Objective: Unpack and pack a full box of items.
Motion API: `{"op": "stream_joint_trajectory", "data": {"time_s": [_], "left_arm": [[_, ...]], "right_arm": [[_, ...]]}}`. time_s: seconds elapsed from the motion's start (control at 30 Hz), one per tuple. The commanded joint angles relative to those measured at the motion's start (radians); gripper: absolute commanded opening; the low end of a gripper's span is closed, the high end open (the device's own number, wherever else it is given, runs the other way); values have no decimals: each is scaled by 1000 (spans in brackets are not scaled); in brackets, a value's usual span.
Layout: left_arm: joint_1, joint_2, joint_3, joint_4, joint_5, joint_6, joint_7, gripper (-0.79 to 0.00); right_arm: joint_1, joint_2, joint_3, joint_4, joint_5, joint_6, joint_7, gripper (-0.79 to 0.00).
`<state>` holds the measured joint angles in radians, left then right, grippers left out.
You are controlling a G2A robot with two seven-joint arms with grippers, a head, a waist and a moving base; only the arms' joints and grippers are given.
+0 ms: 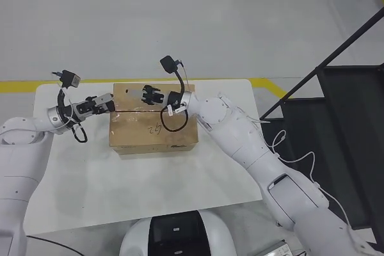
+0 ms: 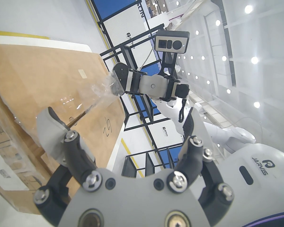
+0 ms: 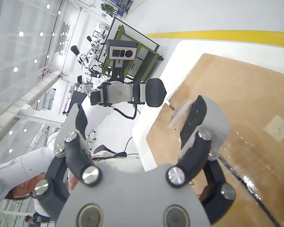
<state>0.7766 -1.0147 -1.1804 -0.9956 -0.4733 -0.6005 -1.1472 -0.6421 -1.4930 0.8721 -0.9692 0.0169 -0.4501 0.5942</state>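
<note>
Brown cardboard box (image 1: 155,133): flat top, flaps closed. Its long axis follows the taped centre seam, running from the left gripper (image 1: 108,102) toward the right arm. It sits on the white table (image 1: 83,182), under the right gripper (image 1: 147,95). Both grippers are spread wide with nothing clamped. A crinkled clear tape strip (image 2: 103,88) clings to one right finger pad (image 3: 191,116). The left gripper is just beside the box's end edge.

A yellow floor line (image 1: 13,85) runs behind the white table (image 1: 83,185).
</note>
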Motion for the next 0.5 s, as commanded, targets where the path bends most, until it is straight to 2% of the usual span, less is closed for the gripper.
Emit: {"op": "stream_joint_trajectory", "data": {"time_s": [0.0,0.23,0.47], "left_arm": [[1,-1,-3,-5,0,-1,18,0],[-5,-6,-4,26,52,27,144,0],[-16,9,-44,61,116,31,161,0]], "right_arm": [[-2,1,6,-12,0,-17,-3,0],[-4,8,23,-54,-73,-17,-17,0],[-26,20,43,-68,-111,26,19,0]]}}
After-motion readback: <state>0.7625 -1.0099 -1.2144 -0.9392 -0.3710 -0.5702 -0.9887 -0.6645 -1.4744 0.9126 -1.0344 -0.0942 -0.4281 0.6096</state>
